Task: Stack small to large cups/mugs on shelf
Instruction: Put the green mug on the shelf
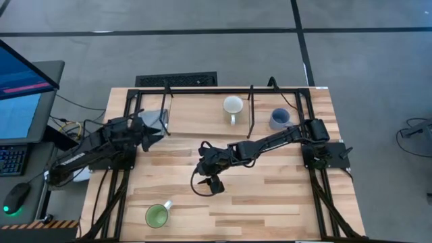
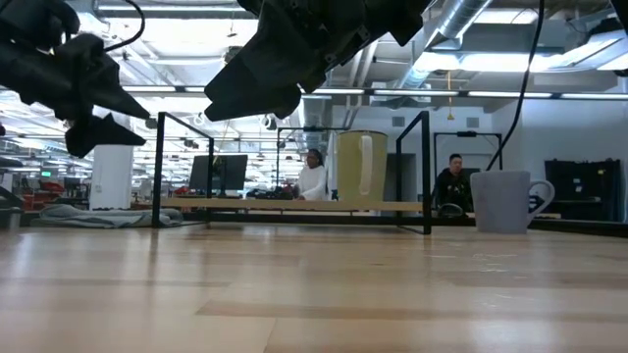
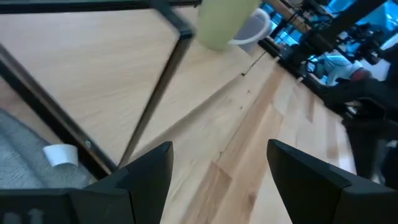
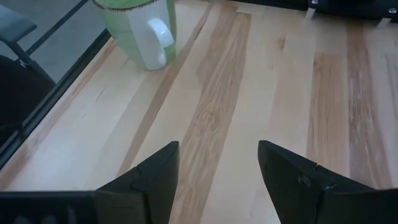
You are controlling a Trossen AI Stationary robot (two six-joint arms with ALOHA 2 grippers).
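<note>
One worktop (image 1: 270, 202) is seen from above, with one shelf (image 1: 196, 111) across its upper part and two arms. Three mugs are counted: a cream mug (image 1: 233, 106) at upper centre on the shelf, a blue-grey mug (image 1: 279, 119) at upper right beside it, and a green mug (image 1: 157, 215) at lower left, well apart from both. The right gripper (image 1: 214, 185) is held mid-frame, jaws wide and empty, the green mug ahead of them. The left gripper (image 1: 156, 128) is held at the shelf's left end, jaws spread, nothing gripped.
</note>
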